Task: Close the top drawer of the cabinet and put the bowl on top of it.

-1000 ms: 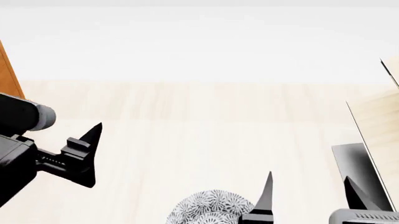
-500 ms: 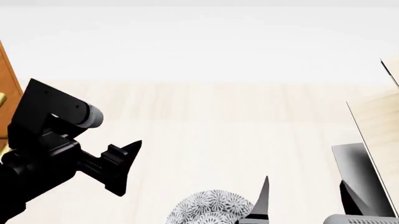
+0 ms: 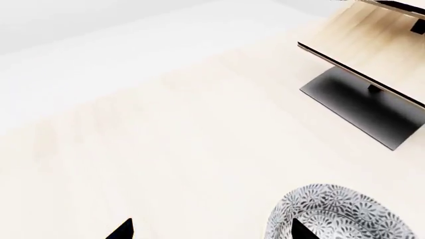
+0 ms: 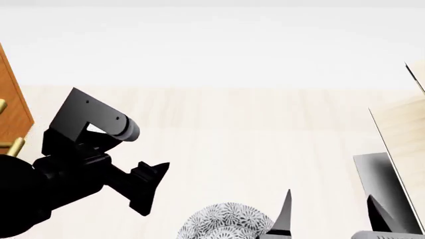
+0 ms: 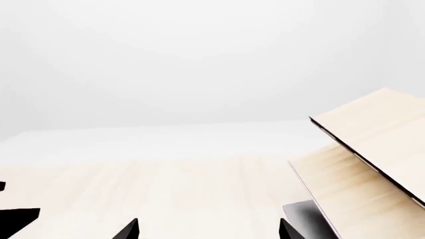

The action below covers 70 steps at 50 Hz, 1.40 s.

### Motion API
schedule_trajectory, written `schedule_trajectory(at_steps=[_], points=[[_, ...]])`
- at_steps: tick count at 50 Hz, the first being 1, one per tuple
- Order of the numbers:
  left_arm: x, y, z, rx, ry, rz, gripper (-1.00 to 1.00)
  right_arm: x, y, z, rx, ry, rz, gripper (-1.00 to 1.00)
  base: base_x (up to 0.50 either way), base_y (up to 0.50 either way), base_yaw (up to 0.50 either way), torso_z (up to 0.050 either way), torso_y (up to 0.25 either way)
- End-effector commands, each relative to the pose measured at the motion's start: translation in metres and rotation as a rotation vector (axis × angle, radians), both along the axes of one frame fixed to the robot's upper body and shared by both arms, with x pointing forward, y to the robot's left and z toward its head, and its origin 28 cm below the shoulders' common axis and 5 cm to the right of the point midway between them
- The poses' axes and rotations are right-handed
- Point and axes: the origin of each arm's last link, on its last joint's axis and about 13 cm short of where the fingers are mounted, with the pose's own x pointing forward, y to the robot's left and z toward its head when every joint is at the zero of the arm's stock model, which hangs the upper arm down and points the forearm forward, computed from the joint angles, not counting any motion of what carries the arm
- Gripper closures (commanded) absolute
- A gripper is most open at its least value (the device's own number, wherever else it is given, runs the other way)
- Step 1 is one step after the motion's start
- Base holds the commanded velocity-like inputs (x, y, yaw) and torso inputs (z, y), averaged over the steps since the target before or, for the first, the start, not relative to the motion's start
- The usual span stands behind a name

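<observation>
The bowl, white with a fine grey-blue floral pattern, sits on the pale table at the bottom edge of the head view. My left gripper hangs open to its left, apart from it. In the left wrist view the bowl lies behind one fingertip of the left gripper, with bare table between the fingers. My right gripper is open just right of the bowl and holds nothing. Only a sliver of the cabinet shows at far left, with two brass handle ends. I cannot single out the top drawer.
A pale wooden rack on a black base stands at the right, close beside my right gripper; it also appears in the wrist views as the rack and the rack. A white wall lies beyond the table's far edge.
My left arm has swung right, away from the cabinet and toward the bowl, uncovering more of the cabinet's edge and handles. The right gripper and the bowl have barely shifted.
</observation>
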Motion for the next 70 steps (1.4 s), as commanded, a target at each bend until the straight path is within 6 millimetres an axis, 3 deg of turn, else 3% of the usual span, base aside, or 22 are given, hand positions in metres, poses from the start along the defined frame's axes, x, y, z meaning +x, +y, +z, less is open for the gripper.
schedule_trajectory(at_steps=[1, 7, 9, 10, 12, 14, 15, 17, 19, 26, 28, 32, 33, 35, 37, 38, 42, 43, 44, 47, 51, 70], points=[[0.012, -0.007, 0.001, 0.036, 0.018, -0.026, -1.0, -0.001, -0.001, 0.01, 0.005, 0.003, -0.003, -1.0, 0.0, 0.0, 0.0, 0.0, 0.0], [0.02, -0.01, -0.002, 0.035, 0.051, -0.038, -1.0, -0.001, -0.001, 0.008, 0.004, 0.007, -0.011, -1.0, 0.0, 0.0, 0.0, 0.0, 0.0], [0.019, -0.012, -0.003, 0.037, 0.053, -0.059, -1.0, -0.002, -0.002, -0.005, 0.005, 0.008, -0.013, -1.0, 0.0, 0.0, 0.0, 0.0, 0.0], [0.019, -0.013, -0.004, 0.033, 0.06, -0.067, -1.0, -0.002, -0.002, 0.005, 0.005, 0.008, -0.014, -1.0, 0.0, 0.0, 0.0, 0.0, 0.0], [0.022, -0.013, -0.005, 0.03, 0.068, -0.069, -1.0, -0.001, -0.001, -0.01, 0.005, 0.01, -0.014, -1.0, 0.0, 0.0, 0.0, 0.0, 0.0], [0.024, -0.013, -0.005, 0.014, 0.083, -0.081, -1.0, -0.001, -0.001, 0.005, 0.007, 0.013, -0.013, -1.0, 0.0, 0.0, 0.0, 0.0, 0.0], [0.025, -0.013, -0.006, 0.013, 0.084, -0.087, -1.0, 0.0, 0.0, -0.006, 0.007, 0.014, -0.014, -1.0, 0.0, 0.0, 0.0, 0.0, 0.0], [0.024, -0.013, -0.006, 0.0, 0.09, -0.126, -1.0, 0.0, -0.001, 0.005, 0.006, 0.013, -0.014, -1.0, 0.0, 0.0, 0.0, 0.0, 0.0], [0.027, -0.014, -0.007, 0.001, 0.095, -0.117, -1.0, 0.001, 0.0, -0.008, 0.006, 0.013, -0.014, -1.0, 0.0, 0.0, 0.0, 0.0, 0.0], [0.032, -0.014, -0.012, 0.005, 0.103, -0.123, -1.0, 0.002, 0.0, 0.005, 0.005, 0.016, -0.016, -1.0, 0.0, 0.0, 0.0, 0.0, 0.0], [0.033, -0.014, -0.015, 0.007, 0.107, -0.123, -1.0, 0.003, 0.001, -0.011, 0.008, 0.016, -0.012, -1.0, 0.0, 0.0, 0.0, 0.0, 0.0], [0.035, -0.013, -0.017, 0.005, 0.115, -0.121, -1.0, 0.004, 0.001, -0.013, 0.007, 0.019, -0.009, -1.0, 0.0, 0.0, 0.0, 0.0, 0.0], [0.036, -0.013, -0.018, 0.005, 0.117, -0.12, -1.0, 0.004, 0.001, 0.0, 0.007, 0.02, -0.009, -1.0, 0.0, 0.0, 0.0, 0.0, 0.0], [0.037, -0.013, -0.021, 0.01, 0.122, -0.119, -1.0, 0.004, 0.001, -0.012, 0.006, 0.02, -0.01, -1.0, 0.0, 0.0, 0.0, 0.0, 0.0], [0.037, -0.013, -0.024, 0.014, 0.13, -0.121, -1.0, 0.004, 0.0, 0.004, 0.008, 0.021, -0.012, -1.0, 0.0, 0.0, 0.0, 0.0, 0.0], [0.037, -0.013, -0.025, 0.016, 0.133, -0.121, -1.0, 0.005, 0.001, -0.004, 0.009, 0.022, -0.012, -1.0, 0.0, 0.0, 0.0, 0.0, 0.0], [0.036, -0.012, -0.027, 0.023, 0.135, -0.121, -1.0, 0.005, 0.001, 0.006, 0.011, 0.021, -0.007, -1.0, 0.0, 0.0, 0.0, 0.0, 0.0], [0.036, -0.012, -0.03, 0.031, 0.136, -0.12, -1.0, 0.005, 0.001, -0.01, 0.012, 0.021, -0.006, -1.0, 0.0, 0.0, 0.0, 0.0, 0.0], [0.036, -0.012, -0.03, 0.031, 0.136, -0.12, -1.0, 0.005, 0.001, -0.01, 0.012, 0.02, -0.006, -1.0, 0.0, 0.0, 0.0, 0.0, 0.0], [0.036, -0.011, -0.035, 0.04, 0.146, -0.117, -1.0, 0.004, 0.0, 0.008, 0.021, 0.011, 0.0, -1.0, 0.0, 0.0, 0.0, 0.0, 0.0], [0.035, -0.011, -0.038, 0.043, 0.159, -0.116, -1.0, 0.003, -0.001, -0.009, 0.023, 0.008, -0.001, -1.0, 0.0, 0.0, 0.0, 0.0, 0.0], [0.033, -0.018, -0.062, 0.03, 0.236, -0.16, -1.0, 0.002, -0.004, -0.014, 0.037, 0.013, -0.011, -1.0, 0.0, 0.0, 0.0, 0.0, 0.0]])
